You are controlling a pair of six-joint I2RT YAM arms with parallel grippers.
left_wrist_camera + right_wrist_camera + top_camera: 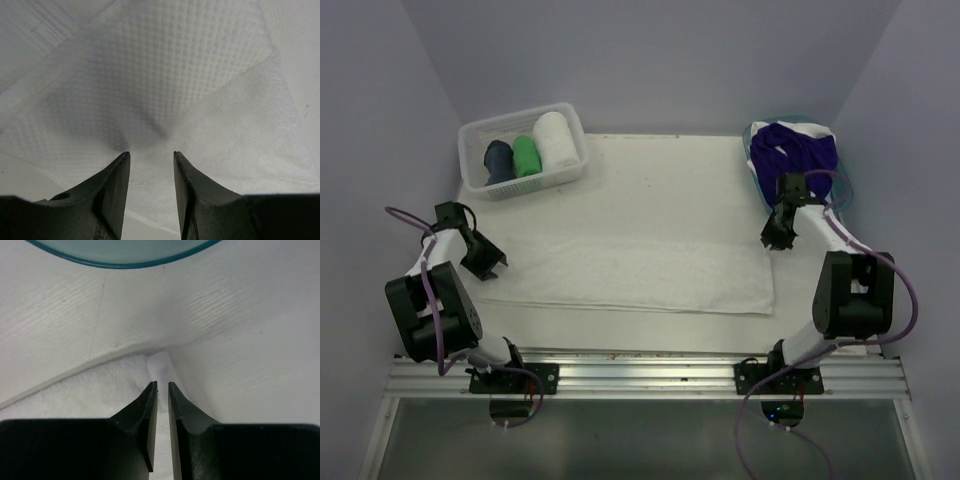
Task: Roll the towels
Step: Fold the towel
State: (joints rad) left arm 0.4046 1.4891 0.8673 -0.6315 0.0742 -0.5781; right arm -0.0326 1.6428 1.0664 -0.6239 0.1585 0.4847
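White towel (630,275) lies flat across the near half of the pale table (660,180), enclosed by 3 plain lavender walls (650,60). Left gripper (150,157) jaws stand spread over its waffle weave; right gripper (162,385) jaws hover over its far-right corner.

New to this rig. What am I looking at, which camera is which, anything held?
Two robot arms are bolted at the table's near edge. The overhead view sees both; the other two come from wrist cameras. A white towel lies flat. The left gripper sits at its left end, jaws apart with nothing between. The right gripper, nearly closed, hovers empty over its far right corner. Rolled towels fill the white basket; purple towels lie in the blue tub.
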